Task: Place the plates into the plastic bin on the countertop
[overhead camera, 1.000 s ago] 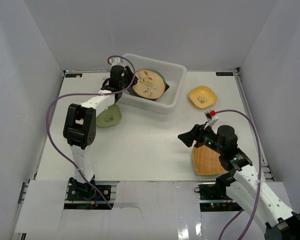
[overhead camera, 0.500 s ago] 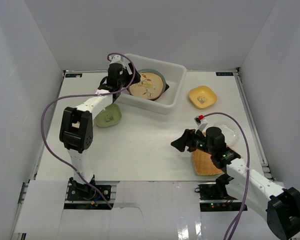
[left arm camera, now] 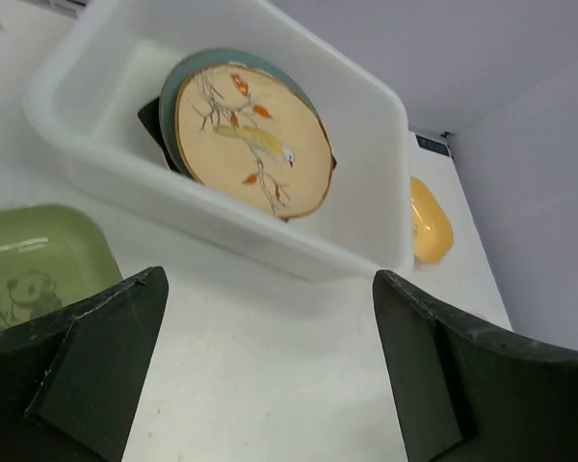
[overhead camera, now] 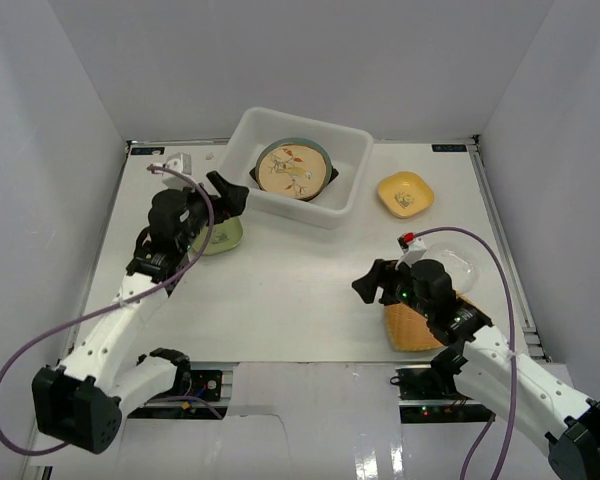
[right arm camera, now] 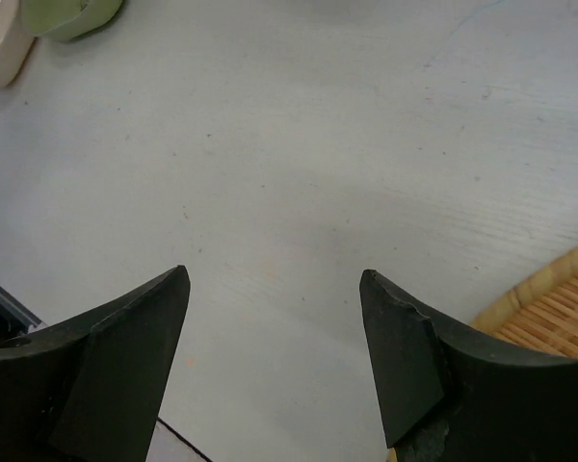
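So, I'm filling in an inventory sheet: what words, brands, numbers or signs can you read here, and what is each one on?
No text is legible.
Far-left rail sticker: too small to read.
Far-right rail sticker: too small to read.
Green plate: panda drawing, no lettering.
Cream painted plate: bird on a branch, no lettering.

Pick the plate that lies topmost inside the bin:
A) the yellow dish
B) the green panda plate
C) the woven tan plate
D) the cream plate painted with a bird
D: the cream bird plate sits on top of the stack in the bin, while the green plate, yellow dish and woven plate are all outside it.
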`<state>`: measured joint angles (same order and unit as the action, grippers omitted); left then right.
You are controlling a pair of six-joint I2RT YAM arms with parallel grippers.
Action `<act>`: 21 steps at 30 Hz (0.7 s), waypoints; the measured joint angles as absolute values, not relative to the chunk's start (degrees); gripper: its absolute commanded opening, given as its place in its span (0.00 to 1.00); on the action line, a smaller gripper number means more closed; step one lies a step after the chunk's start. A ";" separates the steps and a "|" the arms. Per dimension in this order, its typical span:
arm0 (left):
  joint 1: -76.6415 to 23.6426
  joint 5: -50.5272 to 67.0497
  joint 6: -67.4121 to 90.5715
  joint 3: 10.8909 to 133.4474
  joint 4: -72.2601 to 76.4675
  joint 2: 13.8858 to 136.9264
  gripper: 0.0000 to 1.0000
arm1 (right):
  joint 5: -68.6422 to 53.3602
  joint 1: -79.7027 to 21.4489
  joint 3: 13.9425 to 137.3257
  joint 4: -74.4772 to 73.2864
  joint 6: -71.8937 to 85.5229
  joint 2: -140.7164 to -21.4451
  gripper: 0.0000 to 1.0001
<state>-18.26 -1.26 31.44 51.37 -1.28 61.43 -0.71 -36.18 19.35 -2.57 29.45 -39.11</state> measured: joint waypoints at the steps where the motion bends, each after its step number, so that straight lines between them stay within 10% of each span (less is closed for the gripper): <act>1: -18.26 -0.38 32.01 48.86 -2.59 58.17 0.98 | 0.43 -36.18 19.75 -4.27 29.43 -37.95 0.77; 10: -33.85 9.74 41.85 34.41 -6.85 52.42 0.94 | 12.21 -36.40 27.46 -23.00 29.26 -27.42 0.66; 21: -62.28 9.47 53.15 41.71 12.91 90.52 0.93 | 11.86 -36.40 51.18 -25.34 24.93 -29.32 0.52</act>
